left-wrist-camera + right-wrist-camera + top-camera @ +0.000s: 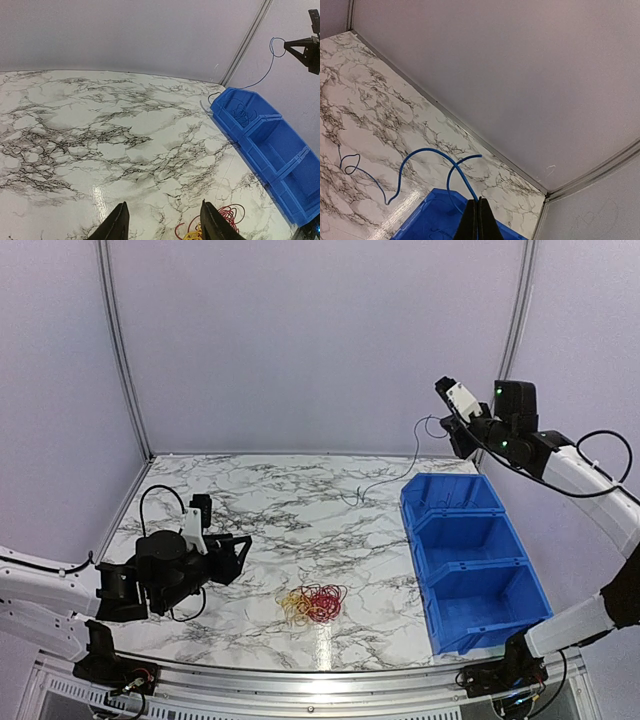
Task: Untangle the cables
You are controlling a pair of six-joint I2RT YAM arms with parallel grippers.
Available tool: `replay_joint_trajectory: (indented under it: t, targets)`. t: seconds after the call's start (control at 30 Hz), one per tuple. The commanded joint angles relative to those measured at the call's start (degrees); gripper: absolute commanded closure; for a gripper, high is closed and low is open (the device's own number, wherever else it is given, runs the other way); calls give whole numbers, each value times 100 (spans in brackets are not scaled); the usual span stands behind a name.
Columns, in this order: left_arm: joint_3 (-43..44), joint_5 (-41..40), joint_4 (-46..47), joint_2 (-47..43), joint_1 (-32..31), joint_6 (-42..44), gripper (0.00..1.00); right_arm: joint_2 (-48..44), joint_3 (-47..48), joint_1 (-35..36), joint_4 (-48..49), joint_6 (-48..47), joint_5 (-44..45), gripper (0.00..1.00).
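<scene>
A small bundle of red and yellow cables (312, 604) lies on the marble table near the front middle; it also shows at the bottom of the left wrist view (226, 216), around my left gripper's right finger. My left gripper (238, 558) (164, 210) is open and empty, low over the table to the left of the bundle. My right gripper (443, 390) (479, 201) is raised high at the back right and shut on a thin blue cable (420, 152). That cable (400, 472) hangs down to the table left of the bins.
Three joined blue bins (470, 560) (272, 137) stand along the right side; the far one holds a thin dark cable (242, 112). Grey walls with metal posts close the back and sides. The left arm's own black cable (150, 502) loops beside it.
</scene>
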Motion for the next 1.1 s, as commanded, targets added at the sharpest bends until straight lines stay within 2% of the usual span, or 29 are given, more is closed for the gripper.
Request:
replay_joint_trajectory:
  t: [0.0,0.2,0.37,0.63,0.67,0.77,0.83,0.9,1.07]
  targets:
    - [150,29,-25,52,18,-49,50,-159,349,-377,68,76,-3,100]
    - [100,9,31,137,17,-127,50,-64,380,-843,72,41,16,100]
    - [-19,-15,104,171,18,-255,50,66,-204,-1108,464,-190,189,100]
    - [-318,-137,165,41,18,-465,49,1071,-701,-1250,-33,-366,-33,100]
    - [-346,-148,170,39,18,-482,49,1178,-662,-1252,-118,-324,-66,97]
    - [-381,-141,179,60,18,-502,49,1289,-413,-1249,-438,-93,-140,69]
    - [-397,-137,191,85,18,-504,48,1145,-298,-1247,-516,31,-294,60]
    - [-406,-141,192,123,18,-494,48,936,-230,-1253,-498,126,-443,57]
    - [-378,-126,227,320,18,-482,46,534,-92,-1193,-697,300,-786,55]
